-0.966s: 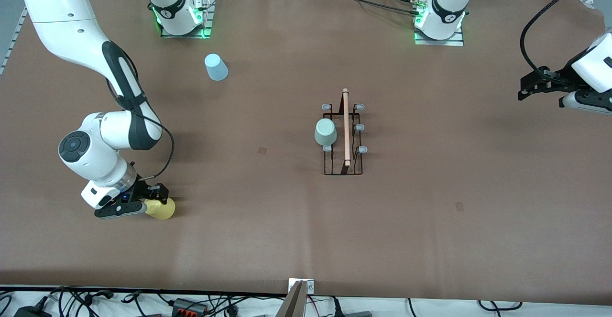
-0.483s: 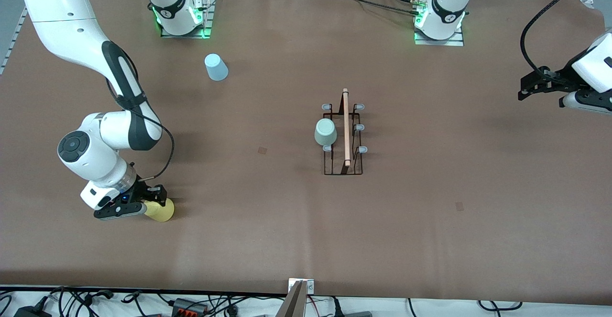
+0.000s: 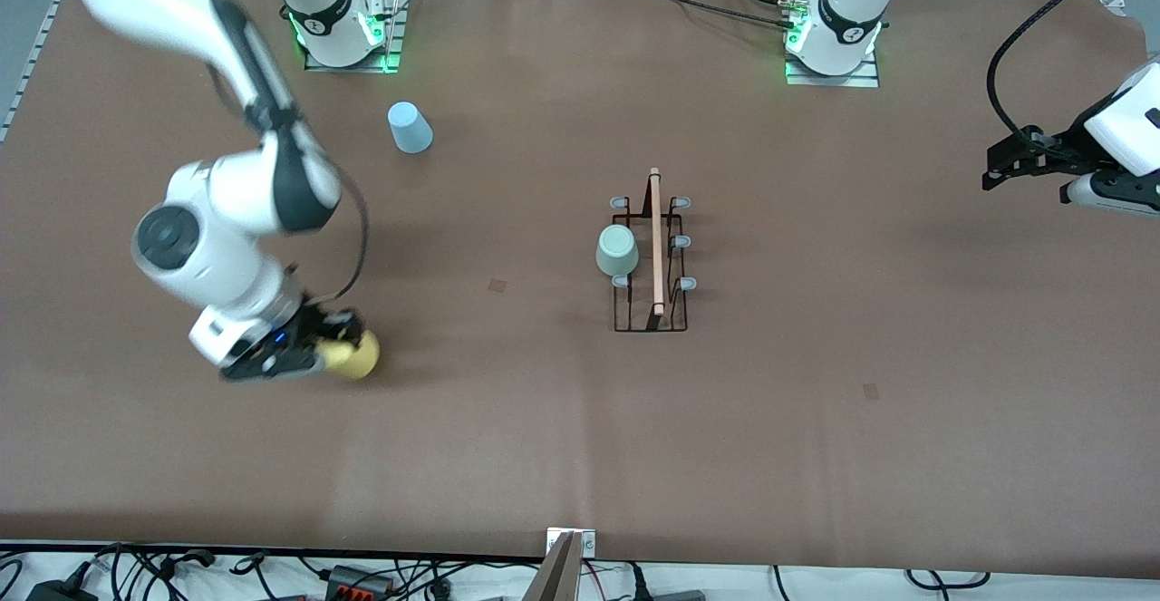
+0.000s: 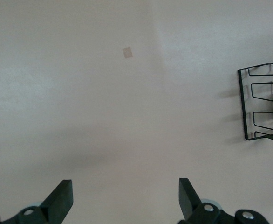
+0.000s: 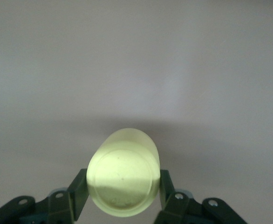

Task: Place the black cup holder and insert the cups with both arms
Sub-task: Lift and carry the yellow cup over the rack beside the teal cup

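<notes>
The black cup holder stands mid-table with its wooden rod handle on top; part of it shows in the left wrist view. The pale green cup sits upside down on a peg on the holder's side toward the right arm's end. My right gripper is shut on the yellow cup and holds it above the table toward the right arm's end; in the right wrist view the cup fills the jaws. The light blue cup stands upside down near the right arm's base. My left gripper waits open and empty over the left arm's end of the table; in its own wrist view it shows only table between the fingers.
A brown mat covers the table. Small tape marks lie on it. Cables and a clamp run along the table's edge nearest the front camera.
My right gripper has lifted the yellow cup off the table and carried it toward the holder. The left arm has not moved.
</notes>
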Robot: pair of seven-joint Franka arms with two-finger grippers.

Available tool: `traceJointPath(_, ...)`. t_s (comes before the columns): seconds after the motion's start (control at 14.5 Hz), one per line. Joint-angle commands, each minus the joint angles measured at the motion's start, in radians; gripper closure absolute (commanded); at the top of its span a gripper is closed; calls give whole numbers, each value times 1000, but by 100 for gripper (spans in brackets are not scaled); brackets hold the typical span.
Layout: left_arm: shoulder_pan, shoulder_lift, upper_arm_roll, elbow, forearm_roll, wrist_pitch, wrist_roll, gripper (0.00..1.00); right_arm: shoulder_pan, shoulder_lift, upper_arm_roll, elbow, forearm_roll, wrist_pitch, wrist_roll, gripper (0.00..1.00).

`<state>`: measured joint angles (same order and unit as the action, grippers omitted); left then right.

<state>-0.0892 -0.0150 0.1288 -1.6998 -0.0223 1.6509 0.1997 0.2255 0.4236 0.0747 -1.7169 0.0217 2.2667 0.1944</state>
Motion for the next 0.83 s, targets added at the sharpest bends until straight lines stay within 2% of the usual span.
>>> traceJointPath(0.0, 3, 1, 0, 12, -13, -14, -8, 0, 109, -143, 63, -145, 10, -16, 274, 68)
traceJointPath(0.14, 3, 3, 0, 12, -13, -14, -10, 0, 176, -151, 117, -139, -6, -12, 492, 68)
traceJointPath(0.34, 3, 3, 2, 12, -15, -14, -10, 0, 305, -151, 122, -116, -37, -7, 714, 68)
traceJointPath(0.48, 3, 3, 2, 12, -13, -14, -8, 0, 377, -151, 122, -99, -90, -7, 874, 68)
traceJointPath(0.62, 3, 3, 2, 12, -13, -14, -8, 0, 429, -151, 122, -64, -132, -16, 1008, 68)
traceJointPath(0.76, 3, 3, 2, 12, -15, -16, -8, 0, 472, -149, 122, -37, -135, -27, 1091, 68)
